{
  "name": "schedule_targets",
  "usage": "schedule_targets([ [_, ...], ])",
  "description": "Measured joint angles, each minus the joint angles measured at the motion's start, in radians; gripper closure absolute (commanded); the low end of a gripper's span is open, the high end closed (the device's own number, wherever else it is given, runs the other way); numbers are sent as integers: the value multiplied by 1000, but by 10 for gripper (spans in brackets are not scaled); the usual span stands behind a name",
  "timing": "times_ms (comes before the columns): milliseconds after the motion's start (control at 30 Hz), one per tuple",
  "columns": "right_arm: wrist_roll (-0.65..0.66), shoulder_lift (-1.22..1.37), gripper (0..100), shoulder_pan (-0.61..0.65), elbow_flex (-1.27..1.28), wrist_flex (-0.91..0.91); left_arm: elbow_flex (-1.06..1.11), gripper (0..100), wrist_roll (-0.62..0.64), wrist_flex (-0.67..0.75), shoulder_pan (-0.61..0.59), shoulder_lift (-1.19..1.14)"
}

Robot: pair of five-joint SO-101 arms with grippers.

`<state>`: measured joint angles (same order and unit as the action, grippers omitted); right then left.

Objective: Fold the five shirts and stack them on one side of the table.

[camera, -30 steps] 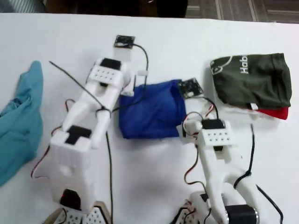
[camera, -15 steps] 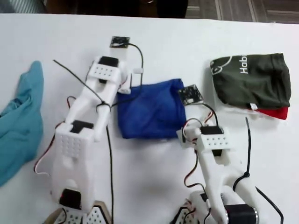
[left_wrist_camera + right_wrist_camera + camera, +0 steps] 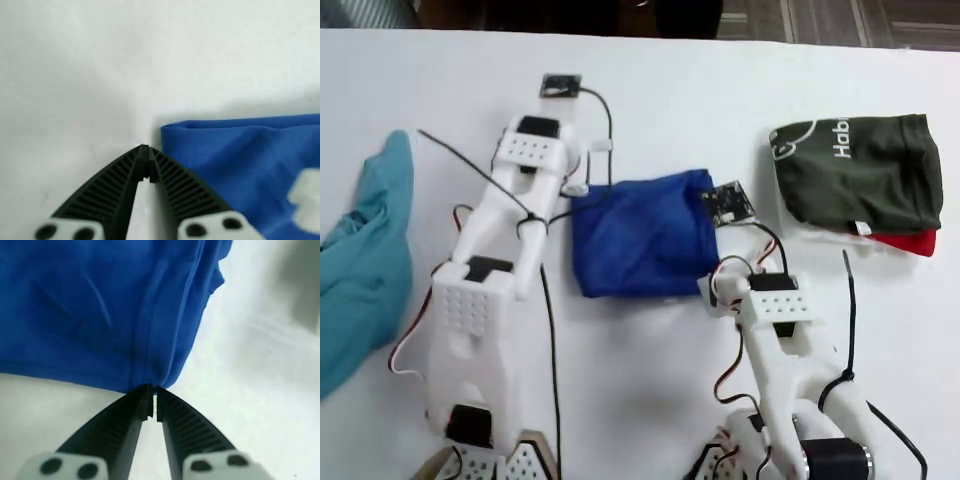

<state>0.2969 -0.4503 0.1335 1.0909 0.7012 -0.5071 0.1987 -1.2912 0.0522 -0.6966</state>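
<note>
A folded blue shirt (image 3: 640, 235) lies mid-table between the two arms. My left gripper (image 3: 145, 151) is shut and empty, its tips over bare table just beside a corner of the blue shirt (image 3: 240, 160). My right gripper (image 3: 150, 392) is also shut, with its tips right at the hem of the blue shirt (image 3: 90, 305) and no cloth visible between the fingers. A folded dark green shirt (image 3: 860, 170) rests on a red shirt (image 3: 908, 243) at the right. An unfolded teal shirt (image 3: 365, 260) lies crumpled at the left.
The left arm (image 3: 515, 200) reaches along the blue shirt's left side and the right arm (image 3: 775, 310) stands at its near right corner. A sliver of white cloth (image 3: 832, 233) shows under the green shirt. The white table (image 3: 720, 90) is bare behind the shirts.
The left arm has shifted away and to the left, off the blue shirt's edge. The right arm drew back toward its base, then stayed still. The blue shirt stayed in place.
</note>
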Motion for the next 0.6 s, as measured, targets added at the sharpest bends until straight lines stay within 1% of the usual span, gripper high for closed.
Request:
schedule_targets([
  [133,0,0,978,0,0,0,-126,974,0,-97,20,0],
  [233,0,0,978,0,0,0,-152,974,0,-123,55,0],
  [400,0,0,978,0,0,0,-167,974,21,-126,109,-40],
  [600,0,0,978,0,0,0,-169,974,28,-78,106,-160],
])
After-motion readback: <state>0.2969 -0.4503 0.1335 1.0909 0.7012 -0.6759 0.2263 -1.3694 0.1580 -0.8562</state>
